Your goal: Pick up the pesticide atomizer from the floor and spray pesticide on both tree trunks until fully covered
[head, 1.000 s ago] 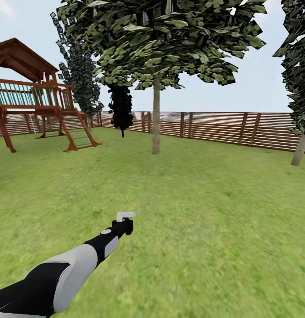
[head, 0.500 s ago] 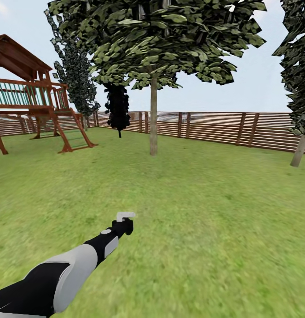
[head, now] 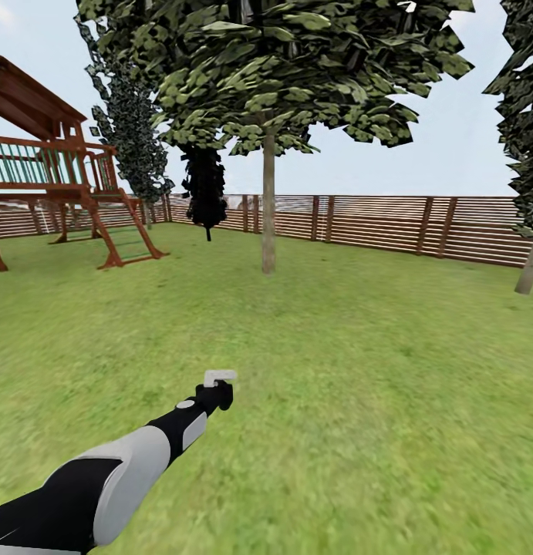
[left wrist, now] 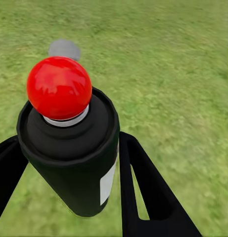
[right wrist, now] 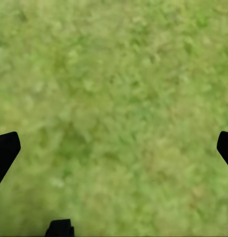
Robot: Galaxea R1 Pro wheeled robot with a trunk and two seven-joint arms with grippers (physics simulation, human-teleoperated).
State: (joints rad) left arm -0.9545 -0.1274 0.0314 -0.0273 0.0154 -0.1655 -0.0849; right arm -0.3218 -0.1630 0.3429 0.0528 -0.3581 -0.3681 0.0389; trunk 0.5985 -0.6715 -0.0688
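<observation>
Atomizer: a black can (left wrist: 76, 163) with a round red shiny top (left wrist: 59, 87) is held between the two black fingers (left wrist: 143, 190) of the left gripper (left wrist: 69, 197). A silver ring is seen under the red top.
Which way it points: in the left wrist view the long side of the can runs down and away from the camera, base first, toward the grass.
Label: a small white patch (left wrist: 108, 181) is seen on the can's side. No words can be read on it.
Left gripper in the head view: it (head: 218, 389) is held out over the lawn on the black and white left arm (head: 119, 470), with a small white piece (head: 220, 377) on top.
Right gripper: two black tips (right wrist: 6, 150) are seen far apart at the edges, with nothing between them but blurry grass.
Lawn: green, soft-looking grass (head: 359, 370), flat and wide.
Near tree: a thin straight grey-brown trunk (head: 268, 202) stands ahead, well apart from the gripper, under blocky green leaves (head: 297, 69).
Second tree: a leaning trunk (head: 530, 266) is seen at the right edge.
Fence: brown wooden slats (head: 389, 220) run behind the trees.
Play tower: dark red-brown wood (head: 58, 166), at the left.
Dark narrow tree: it (head: 205, 189) stands by the fence.
</observation>
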